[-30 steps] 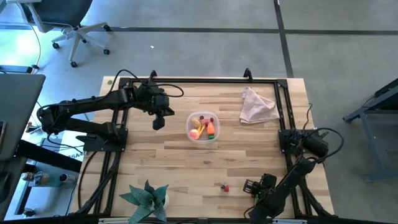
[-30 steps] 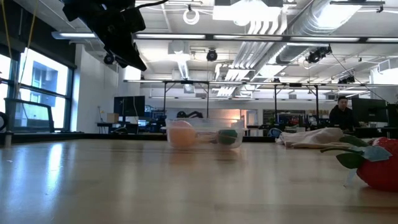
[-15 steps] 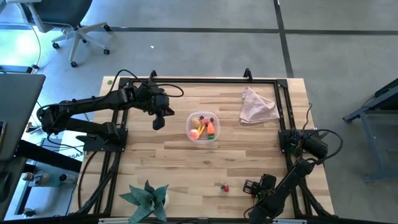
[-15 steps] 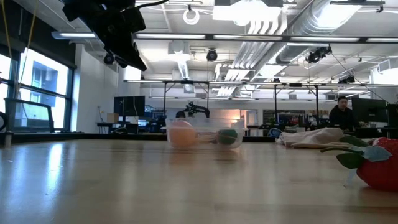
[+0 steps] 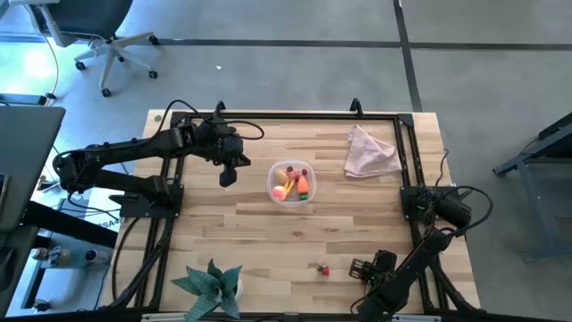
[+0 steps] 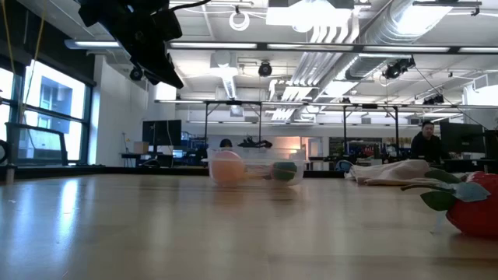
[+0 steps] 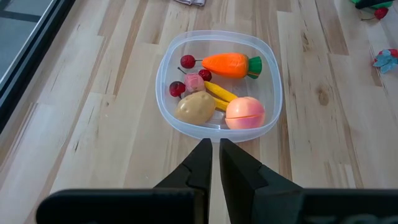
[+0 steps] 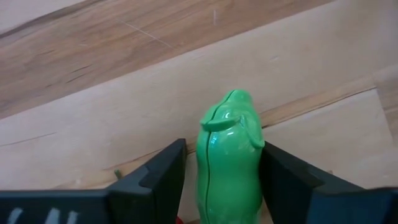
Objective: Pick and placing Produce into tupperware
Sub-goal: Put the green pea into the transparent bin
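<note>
Still, both arms unmoved, tupperware (image 5: 291, 182) unchanged

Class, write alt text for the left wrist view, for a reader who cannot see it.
A clear tupperware sits on a pale wooden table, holding an orange carrot, red cherries, a tan potato, yellow sticks and a round pink-orange piece. The left tool, fingers shut together, points at it from just outside its rim.

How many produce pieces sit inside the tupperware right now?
At least 8 visible in the tupperware: carrot, potato, peach-pink round piece, yellow stick, small pink piece, cherries. More may hide underneath.
</note>
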Robot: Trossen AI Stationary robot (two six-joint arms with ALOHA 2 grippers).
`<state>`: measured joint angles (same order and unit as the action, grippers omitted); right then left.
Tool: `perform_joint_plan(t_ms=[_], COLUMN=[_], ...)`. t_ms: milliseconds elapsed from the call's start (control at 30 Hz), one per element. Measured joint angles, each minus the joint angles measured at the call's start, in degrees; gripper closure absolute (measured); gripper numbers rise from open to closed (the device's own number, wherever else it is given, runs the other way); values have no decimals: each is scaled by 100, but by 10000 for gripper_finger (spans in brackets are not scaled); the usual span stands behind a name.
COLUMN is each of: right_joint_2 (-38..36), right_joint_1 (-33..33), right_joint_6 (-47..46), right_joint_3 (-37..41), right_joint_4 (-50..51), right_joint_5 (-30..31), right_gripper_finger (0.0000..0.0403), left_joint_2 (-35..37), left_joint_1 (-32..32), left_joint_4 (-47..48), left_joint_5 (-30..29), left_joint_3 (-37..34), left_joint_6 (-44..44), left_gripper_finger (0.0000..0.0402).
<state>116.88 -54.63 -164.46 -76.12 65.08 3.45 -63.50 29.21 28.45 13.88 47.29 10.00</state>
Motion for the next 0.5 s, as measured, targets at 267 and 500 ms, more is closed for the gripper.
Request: perform_joint_plan(t_ms=[267, 500], right_joint_2=[2, 4], right_joint_1=[0, 0], right_joint_6=[81, 98], right_joint_3=[2, 4], right_joint_4=[0, -1], right_joint_5=[77, 107], right_gripper_finger=[255, 258], left_joint_2=[0, 0], left_joint_1=[2, 1], left_joint_4=[0, 0], left_joint_5=[0, 0], left_joint_3=[-1, 0], left_joint_6=[0, 0], left_gripper_finger=[380, 380])
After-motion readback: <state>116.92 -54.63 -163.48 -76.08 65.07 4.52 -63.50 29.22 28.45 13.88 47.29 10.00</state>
